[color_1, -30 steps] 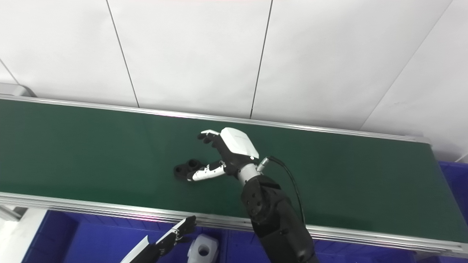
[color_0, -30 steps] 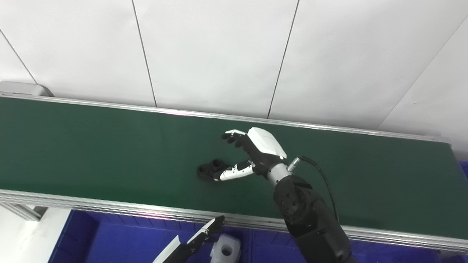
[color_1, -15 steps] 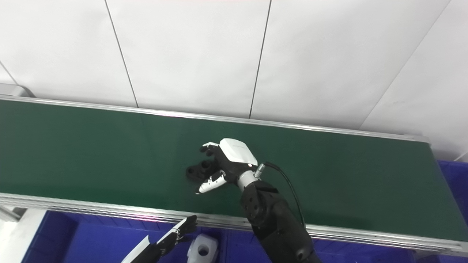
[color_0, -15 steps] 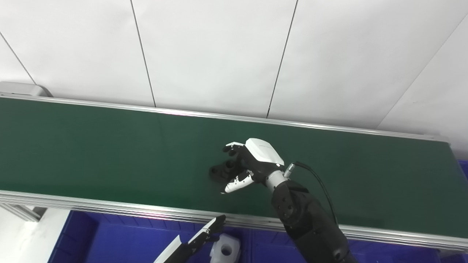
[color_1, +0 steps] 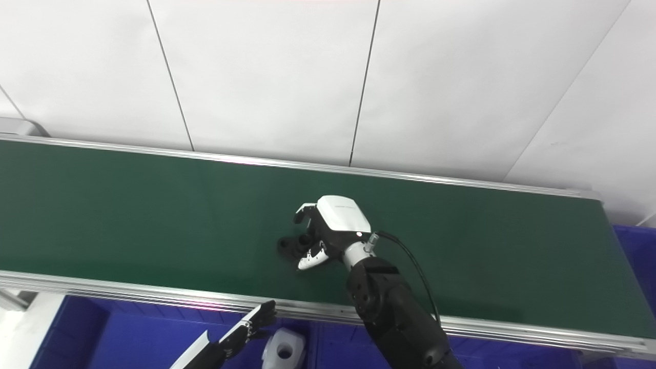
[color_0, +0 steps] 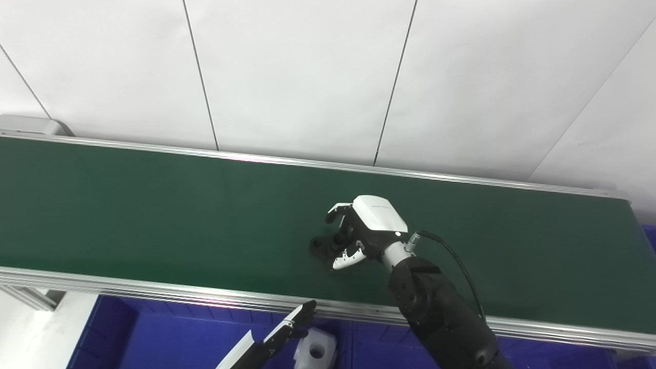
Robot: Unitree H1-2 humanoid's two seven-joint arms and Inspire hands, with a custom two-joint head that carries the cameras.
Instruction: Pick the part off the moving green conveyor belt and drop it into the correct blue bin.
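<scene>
A small black part (color_0: 321, 246) with round holes lies on the green conveyor belt (color_0: 128, 215), near its front half. My right hand (color_0: 366, 228) is over the part's right end. Its fingers curl down over the part and the white-tipped thumb presses in from the front, so it is shut on the part. Only the part's right end is hidden under the hand. The fingers and part of the white back of my left hand (color_0: 289, 328) show, low at the bottom edge over the blue bin (color_0: 169, 338), stretched out and holding nothing.
A white part (color_0: 315, 349) lies in the blue bin below the belt's front rail (color_0: 154, 293). A corner of another blue bin (color_1: 635, 246) shows at the belt's right end. White wall panels stand behind the belt.
The black part has ridden rightward on the belt. My right hand came down over it, and its fingers and thumb went from spread to closed around it. The left hand stayed still.
</scene>
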